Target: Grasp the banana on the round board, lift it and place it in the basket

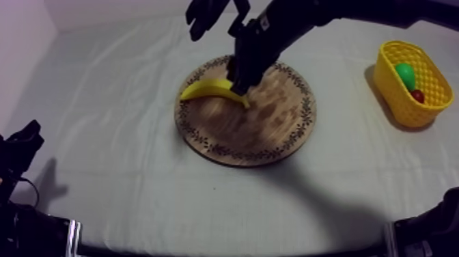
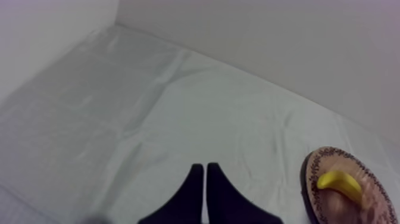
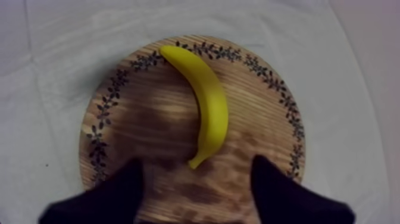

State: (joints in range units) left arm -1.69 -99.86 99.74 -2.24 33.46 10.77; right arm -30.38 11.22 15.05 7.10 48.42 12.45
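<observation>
Presently I am at the approach: my right pincer, spread, hovers over one end of the banana, which lies on the wooden board, upper centre of frame. Next, in my judgement: lower, straddle, close. Left pincer pressed together.

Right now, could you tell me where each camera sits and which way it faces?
Top view: above the table, looking down aslant at the round patterned wooden board, yellow banana and yellow basket; my right gripper over the banana.
Left wrist view: on my left arm, facing across the table toward the board; my left gripper shut.
Right wrist view: on my right arm, looking down between open fingers.
Shared: all three show the banana on the board.
</observation>
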